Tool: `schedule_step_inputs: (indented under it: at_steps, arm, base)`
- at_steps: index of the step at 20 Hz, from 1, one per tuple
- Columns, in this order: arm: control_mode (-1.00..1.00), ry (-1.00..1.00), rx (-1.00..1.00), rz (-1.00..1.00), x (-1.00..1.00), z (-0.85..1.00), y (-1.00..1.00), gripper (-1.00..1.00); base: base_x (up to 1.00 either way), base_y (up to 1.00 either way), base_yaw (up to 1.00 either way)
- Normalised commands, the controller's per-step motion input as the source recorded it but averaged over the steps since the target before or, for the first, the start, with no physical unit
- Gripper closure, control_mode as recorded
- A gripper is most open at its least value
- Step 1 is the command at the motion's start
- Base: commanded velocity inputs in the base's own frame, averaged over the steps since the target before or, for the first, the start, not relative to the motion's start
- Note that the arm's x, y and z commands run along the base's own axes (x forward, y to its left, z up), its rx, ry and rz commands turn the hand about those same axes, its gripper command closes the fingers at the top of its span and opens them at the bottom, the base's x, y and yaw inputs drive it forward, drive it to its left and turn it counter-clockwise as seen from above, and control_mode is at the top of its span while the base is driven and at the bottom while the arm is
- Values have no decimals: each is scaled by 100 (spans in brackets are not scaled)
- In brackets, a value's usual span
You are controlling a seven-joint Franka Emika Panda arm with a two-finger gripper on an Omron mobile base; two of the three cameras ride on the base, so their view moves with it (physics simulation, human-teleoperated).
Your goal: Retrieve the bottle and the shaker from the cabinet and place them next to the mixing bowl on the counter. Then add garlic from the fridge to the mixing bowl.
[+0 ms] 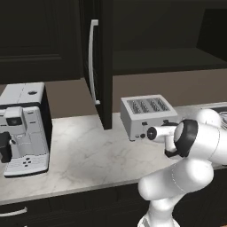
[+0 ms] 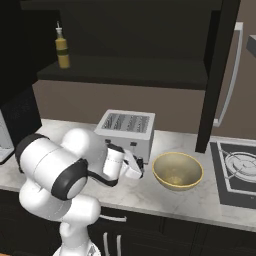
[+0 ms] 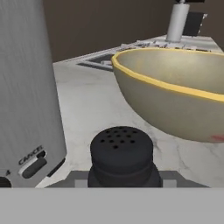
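Observation:
My gripper [image 3: 121,181] is shut on the black shaker [image 3: 121,155], whose perforated top shows close up in the hand view. It is held low over the white marble counter [image 2: 150,195], between the toaster and the mixing bowl [image 2: 177,170], a tan bowl with a yellow rim [image 3: 175,83] just right of the shaker. In the right base view the gripper [image 2: 137,169] sits left of the bowl. The amber bottle [image 2: 62,47] stands on the shelf of the dark cabinet [image 2: 125,75], whose door [image 1: 99,66] hangs open. Fridge and garlic are out of view.
A silver toaster [image 2: 126,131] stands right behind the hand, its side [image 3: 26,87] close on the left. A coffee machine [image 1: 22,128] is at the counter's left end. A stovetop [image 2: 235,170] lies right of the bowl. The open cabinet door [image 2: 220,75] hangs above the bowl's far side.

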Motion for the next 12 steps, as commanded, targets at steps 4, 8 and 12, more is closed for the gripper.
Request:
schedule_step_inputs:
  at_steps: [4,8,12]
  arm:
    - [-100,-5,0,0,1,-7,-29,100]
    - [-100,-8,0,0,0,0,-23,100]
    - [-100,-1,0,0,0,0,-14,100]
  base:
    - [0,0,0]
    - [0,0,0]
    - [0,0,0]
